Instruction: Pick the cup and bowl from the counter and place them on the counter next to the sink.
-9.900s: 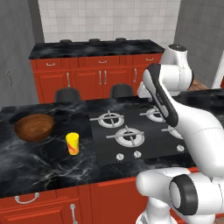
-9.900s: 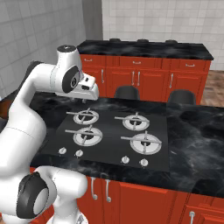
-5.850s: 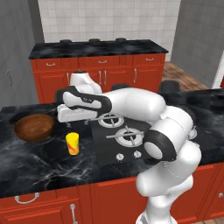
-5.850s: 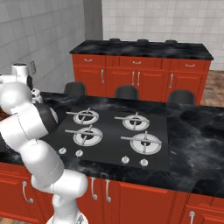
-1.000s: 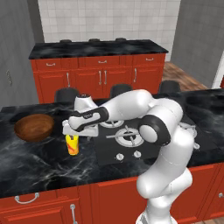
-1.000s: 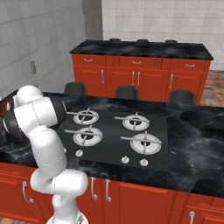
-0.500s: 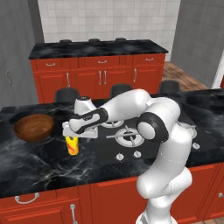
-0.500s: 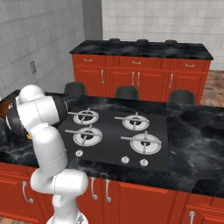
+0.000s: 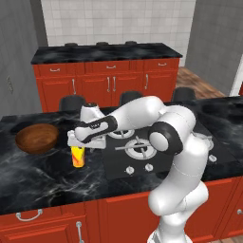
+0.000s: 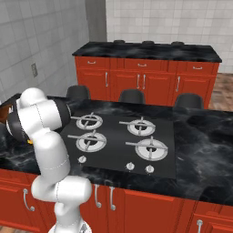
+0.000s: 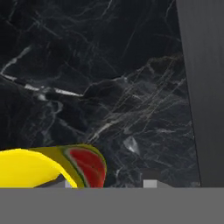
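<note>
The yellow cup (image 9: pixel 78 157) stands upright on the black marble counter (image 9: pixel 38 178), to the right of the brown wooden bowl (image 9: pixel 37 138). My gripper (image 9: pixel 77 144) points down right over the cup's rim. In the hand view the cup (image 11: pixel 52 168) lies at the lower left with its red patch showing. My gripper (image 11: pixel 109 184) straddles the cup's wall: one fingertip is over the cup's inside, and the other fingertip (image 11: pixel 150 183) stands clear of the outside with counter showing between. The jaws stand partly apart and open. The sink is out of view.
A black gas hob (image 9: pixel 137 147) with silver burners lies just right of the cup, also seen as the hob (image 10: pixel 123 136). Dark stools (image 9: pixel 71 102) stand behind the island. A second counter over red cabinets (image 9: pixel 104 52) runs along the back wall.
The hand has risen slightly. The cup has shifted and turned slightly; the bowl has not moved.
</note>
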You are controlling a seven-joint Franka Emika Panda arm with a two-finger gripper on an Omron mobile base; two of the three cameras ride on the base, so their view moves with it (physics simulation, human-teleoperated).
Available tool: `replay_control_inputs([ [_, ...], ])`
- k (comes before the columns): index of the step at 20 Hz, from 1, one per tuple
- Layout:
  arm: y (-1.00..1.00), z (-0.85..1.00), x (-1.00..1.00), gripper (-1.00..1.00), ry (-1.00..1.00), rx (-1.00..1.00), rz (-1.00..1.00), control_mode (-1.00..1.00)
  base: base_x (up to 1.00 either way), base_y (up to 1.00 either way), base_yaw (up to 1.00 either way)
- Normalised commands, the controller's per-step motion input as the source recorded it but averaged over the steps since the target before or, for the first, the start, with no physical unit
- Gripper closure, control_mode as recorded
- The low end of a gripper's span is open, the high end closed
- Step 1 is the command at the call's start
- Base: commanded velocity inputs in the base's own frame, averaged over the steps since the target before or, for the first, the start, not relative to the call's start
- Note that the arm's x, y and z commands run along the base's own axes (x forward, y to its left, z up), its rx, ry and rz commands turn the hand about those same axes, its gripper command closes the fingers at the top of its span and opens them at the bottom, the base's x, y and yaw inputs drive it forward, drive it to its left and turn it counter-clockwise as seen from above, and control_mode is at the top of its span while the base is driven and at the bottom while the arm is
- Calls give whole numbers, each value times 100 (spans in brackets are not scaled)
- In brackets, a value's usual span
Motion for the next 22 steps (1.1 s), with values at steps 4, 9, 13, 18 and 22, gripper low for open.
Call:
replay_control_inputs([
  [4, 0, 0, 0, 100, 0, 0, 0, -100, 0, 0, 0],
  [9, -1, 0, 4, 100, 0, 1, 0, -100, 0, 0, 0],
  [13, -24, 39, -24, 100, -10, 2, 16, -100, 0, 0, 0],
  [18, -27, 51, -48, 100, -18, 0, 22, -100, 0, 0, 0],
  [22, -58, 49, -56, 100, -14, 0, 18, -100, 0, 0, 0],
])
